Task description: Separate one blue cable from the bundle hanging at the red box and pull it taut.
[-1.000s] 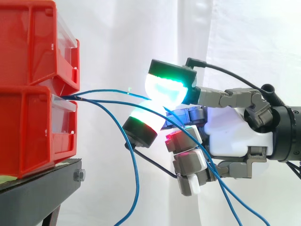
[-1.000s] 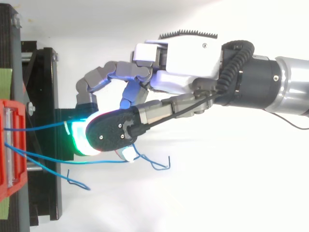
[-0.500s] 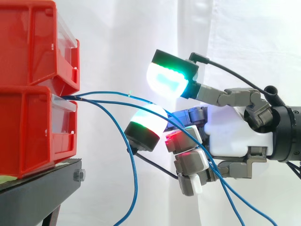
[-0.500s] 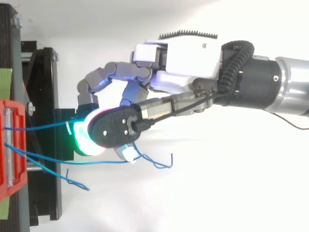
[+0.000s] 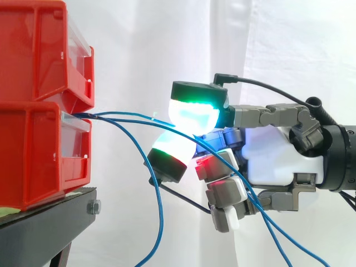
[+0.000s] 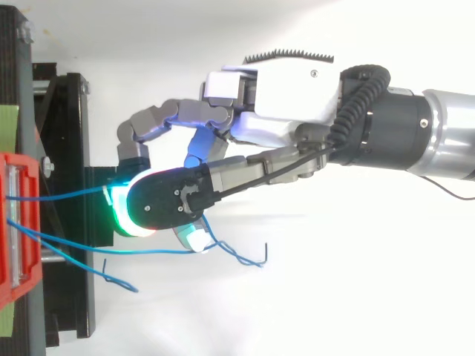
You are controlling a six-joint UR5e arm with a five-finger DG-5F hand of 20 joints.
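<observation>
Blue cable pinched between the hand's glowing pads.

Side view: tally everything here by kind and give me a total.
red bins: 2
blue cables: 3
black stand: 1
hand: 1
Total: 7
</observation>
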